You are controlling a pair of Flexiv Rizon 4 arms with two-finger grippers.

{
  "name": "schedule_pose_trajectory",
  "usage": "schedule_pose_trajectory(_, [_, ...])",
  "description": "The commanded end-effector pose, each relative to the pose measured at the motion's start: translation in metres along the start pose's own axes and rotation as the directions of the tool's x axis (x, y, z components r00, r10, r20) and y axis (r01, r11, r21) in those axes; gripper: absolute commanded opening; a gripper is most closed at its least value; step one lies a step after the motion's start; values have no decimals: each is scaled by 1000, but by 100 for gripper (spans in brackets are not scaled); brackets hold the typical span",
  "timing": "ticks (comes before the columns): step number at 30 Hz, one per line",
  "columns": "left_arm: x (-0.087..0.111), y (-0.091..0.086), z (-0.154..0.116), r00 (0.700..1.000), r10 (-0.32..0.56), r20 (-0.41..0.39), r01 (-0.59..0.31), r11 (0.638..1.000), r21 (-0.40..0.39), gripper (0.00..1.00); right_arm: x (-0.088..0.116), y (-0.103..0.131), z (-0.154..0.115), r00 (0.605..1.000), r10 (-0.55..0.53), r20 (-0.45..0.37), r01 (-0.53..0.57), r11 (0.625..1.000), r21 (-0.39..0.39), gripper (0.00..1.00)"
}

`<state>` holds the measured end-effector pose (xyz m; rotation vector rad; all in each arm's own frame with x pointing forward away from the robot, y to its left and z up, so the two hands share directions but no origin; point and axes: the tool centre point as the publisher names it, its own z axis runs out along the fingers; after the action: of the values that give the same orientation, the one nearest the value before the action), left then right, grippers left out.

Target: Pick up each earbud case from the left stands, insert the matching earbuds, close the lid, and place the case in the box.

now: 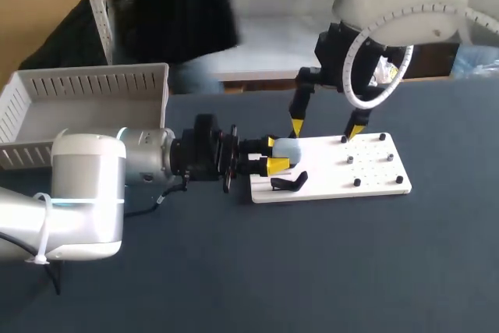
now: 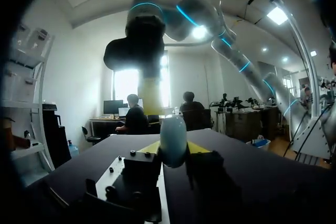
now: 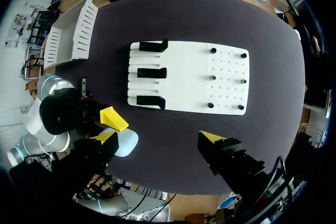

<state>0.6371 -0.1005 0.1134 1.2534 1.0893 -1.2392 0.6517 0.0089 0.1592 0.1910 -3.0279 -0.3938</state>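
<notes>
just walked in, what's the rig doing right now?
The left gripper holds a pale blue earbud case clamped in its jaws, lifted clear near the left end of the white board. All three black stands on that board are empty. The right gripper hangs above the board with its jaws open, holding nothing. The white box sits at the table's rear left.

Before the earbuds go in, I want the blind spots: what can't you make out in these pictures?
Pale blue rounded earbud case: lid state unclear; left gripper partly covers it in the head view, only one end shows in the left wrist view.
Black pegs on the white board: too small to tell whether they are earbuds.
</notes>
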Motion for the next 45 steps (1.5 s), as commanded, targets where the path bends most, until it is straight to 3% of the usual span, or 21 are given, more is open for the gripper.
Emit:
schedule_pose_trajectory(1, [0, 1, 0, 1000, 1, 1, -1, 1000, 1, 0, 8, -1, -15, 998, -5, 69, 7, 1000, -29, 100])
schedule_pose_trajectory(6, [0, 1, 0, 1000, 1, 1, -1, 1000, 1, 0, 11, 0, -46, 983, -28, 179, 49, 992, -113, 100])
schedule_pose_trajectory(12, [-28, 7, -51, 997, 65, -53, -71, 988, -134, 0, 23, -10, -74, 966, -43, 254, 98, 973, -209, 100])
schedule_pose_trajectory(17, [-61, 9, -113, 982, 113, -149, -152, 947, -284, 0, 23, -10, -74, 966, -43, 254, 98, 973, -209, 100])
schedule_pose_trajectory(24, [-83, 20, -183, 972, 94, -215, -188, 857, -480, 0, 23, -10, -74, 966, -43, 254, 98, 973, -209, 100])
schedule_pose_trajectory(32, [-92, 47, -245, 957, 2, -291, -190, 764, -617, 0, 23, -10, -74, 966, -43, 254, 98, 973, -209, 100])
schedule_pose_trajectory(37, [-94, 74, -277, 937, -54, -346, -198, 734, -650, 0, 23, -10, -74, 966, -43, 254, 98, 973, -209, 100])
schedule_pose_trajectory(40, [-86, 93, -296, 933, -95, -347, -174, 724, -667, 0, 23, -10, -74, 966, -43, 254, 98, 973, -209, 100])
schedule_pose_trajectory(45, [-58, 127, -324, 923, -198, -330, -91, 720, -687, 0, 23, -10, -74, 966, -43, 254, 98, 973, -209, 100])
